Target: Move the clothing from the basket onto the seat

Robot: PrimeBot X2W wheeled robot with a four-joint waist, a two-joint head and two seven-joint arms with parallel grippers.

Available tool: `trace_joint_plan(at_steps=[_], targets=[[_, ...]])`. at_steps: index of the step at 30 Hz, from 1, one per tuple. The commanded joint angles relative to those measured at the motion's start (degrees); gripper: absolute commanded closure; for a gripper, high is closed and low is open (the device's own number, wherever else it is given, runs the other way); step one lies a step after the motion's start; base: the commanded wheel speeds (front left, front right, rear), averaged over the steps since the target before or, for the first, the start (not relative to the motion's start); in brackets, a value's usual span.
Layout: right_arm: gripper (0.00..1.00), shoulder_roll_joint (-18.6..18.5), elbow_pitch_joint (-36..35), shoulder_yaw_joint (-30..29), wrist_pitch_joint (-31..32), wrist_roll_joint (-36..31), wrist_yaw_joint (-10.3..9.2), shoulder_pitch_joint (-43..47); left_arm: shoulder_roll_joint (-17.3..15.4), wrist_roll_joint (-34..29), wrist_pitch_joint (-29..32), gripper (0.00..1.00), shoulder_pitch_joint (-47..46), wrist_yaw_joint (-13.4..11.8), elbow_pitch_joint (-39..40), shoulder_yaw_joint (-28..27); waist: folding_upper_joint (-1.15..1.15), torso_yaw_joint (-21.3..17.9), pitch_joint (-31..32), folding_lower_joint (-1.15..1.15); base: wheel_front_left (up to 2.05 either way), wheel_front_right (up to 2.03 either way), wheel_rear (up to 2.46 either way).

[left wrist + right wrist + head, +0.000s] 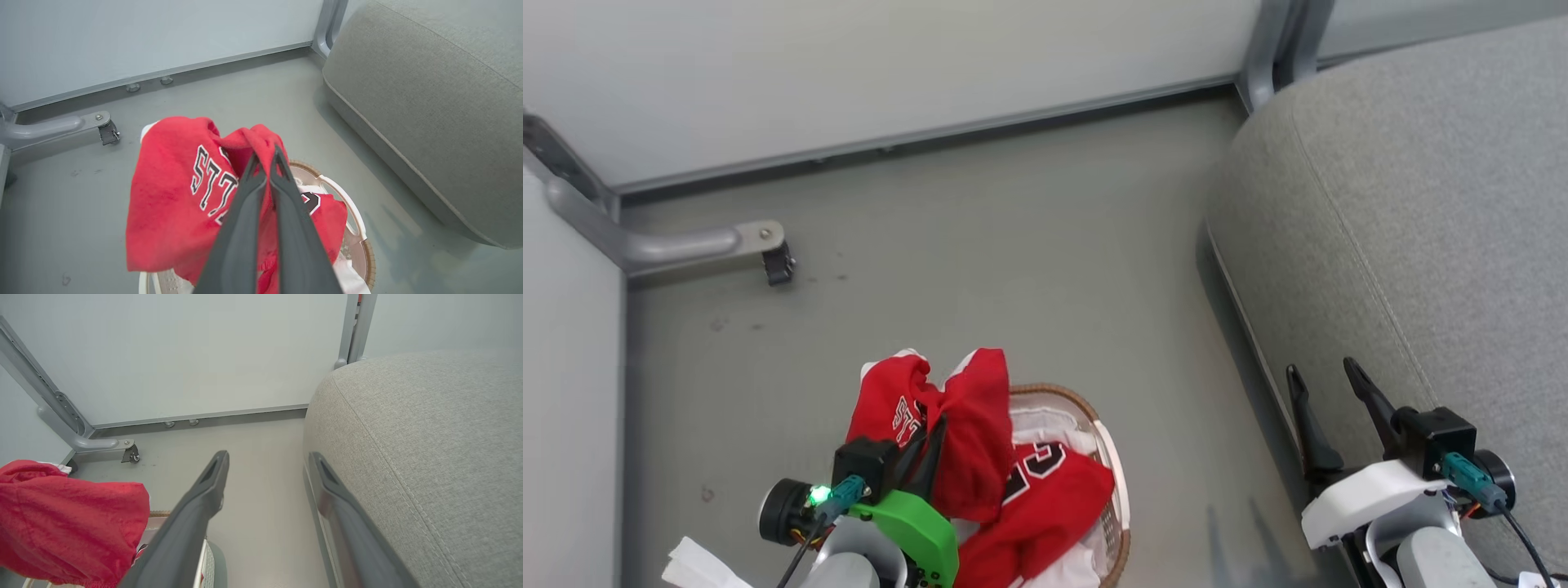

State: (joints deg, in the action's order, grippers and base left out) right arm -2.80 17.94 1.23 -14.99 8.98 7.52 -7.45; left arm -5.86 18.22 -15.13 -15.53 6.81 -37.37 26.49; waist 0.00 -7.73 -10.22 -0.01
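Basket on floor, left of seat, set apart from it. Clothing inside basket. One jersey above basket, pinched in left gripper. Right gripper at seat's left edge, right of basket. Wall behind all.

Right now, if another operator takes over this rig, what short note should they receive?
Left gripper: shut on one red jersey, lifted above the basket.
Right gripper: open, empty, near the edge of the seat.
Second jersey lies in the basket.
Done: first jersey picked up; none on the seat in view.
To do: carry it to the seat, release, then fetch the second.
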Motion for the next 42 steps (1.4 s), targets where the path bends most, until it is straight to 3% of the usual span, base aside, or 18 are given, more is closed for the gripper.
trace_joint_plan(at_steps=[1, 10, 16, 22, 32, 37, 42], targets=[[0.00, -0.2, 0.2, 0.0, -0.3, -0.3, -0.06, 1.3, 0.5, -0.5, 0.0, 1.00, 1.3, 0.2, 1.2, -0.7, 0.00, 3.0, 5.4, 0.01, 0.00, 0.00, 0.00], [0.00, -0.2, 0.8, 0.9, -0.3, -0.2, -0.06, 3.6, 2.2, -2.0, 0.0, 1.00, 0.2, 0.7, 12.2, -4.5, 0.00, 3.6, 8.3, 0.01, 0.00, 0.00, 0.00], [0.00, -0.2, 0.9, 3.3, -0.3, -0.9, -0.06, 4.5, 2.6, -1.9, 0.0, 1.00, -2.0, 0.7, 20.2, -4.0, 0.00, 3.7, 8.7, 0.01, 0.00, 0.00, 0.00], [0.00, -0.8, -0.9, 12.3, -0.3, -2.8, -0.06, 2.4, 2.8, -1.3, 0.0, 1.00, -2.7, 0.7, 23.0, -2.8, 0.00, 4.4, 8.5, 0.01, 0.00, 0.00, 0.00], [0.00, -2.0, -1.1, 31.8, -0.3, -1.6, -0.07, -10.7, 2.9, -0.9, 0.0, 1.00, -3.5, 0.7, 23.7, 1.5, 0.00, 6.5, 7.6, 0.01, 0.00, 0.00, 0.00], [0.00, -1.1, 2.1, 34.2, -0.3, -2.8, -0.07, -15.6, 2.9, 0.5, 0.0, 1.00, -3.8, 0.7, 24.5, 4.6, 0.00, 7.9, 7.4, 0.01, 0.00, 0.00, 0.00], [0.00, -0.5, 6.5, 32.9, -0.3, -4.0, -0.07, -17.5, 2.9, 1.6, 0.0, 1.00, -4.3, 0.6, 25.2, 6.9, 0.00, 9.2, 7.4, 0.01, 0.00, 0.00, 0.00]])
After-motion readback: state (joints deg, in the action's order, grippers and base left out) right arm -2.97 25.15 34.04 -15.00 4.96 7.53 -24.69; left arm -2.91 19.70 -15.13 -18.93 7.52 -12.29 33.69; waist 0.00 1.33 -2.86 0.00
